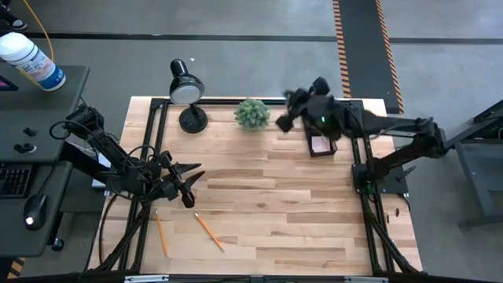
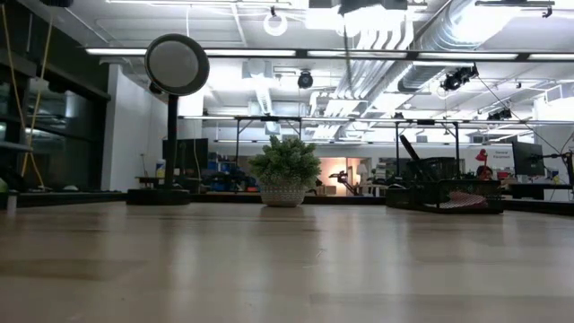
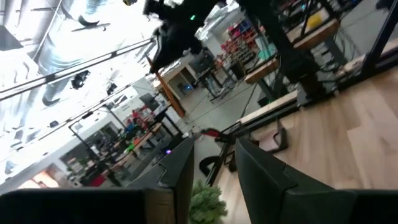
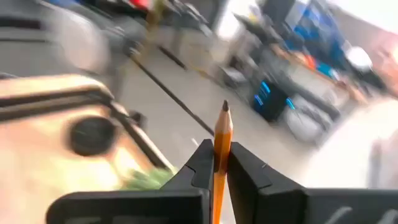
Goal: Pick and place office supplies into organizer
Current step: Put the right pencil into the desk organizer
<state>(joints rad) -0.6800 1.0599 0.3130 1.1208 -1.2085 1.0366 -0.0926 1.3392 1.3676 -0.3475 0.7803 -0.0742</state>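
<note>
An orange pencil is clenched upright in the right gripper, which hangs above the table just beside the black mesh organizer, plant side. Two more pencils lie well apart from the organizer, near the left gripper, whose fingers are parted and empty

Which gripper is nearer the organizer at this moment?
Right. The right gripper, shut on a pencil, hovers just beside the organizer at the table's far right. The left gripper is across the table, near its left edge.
</note>
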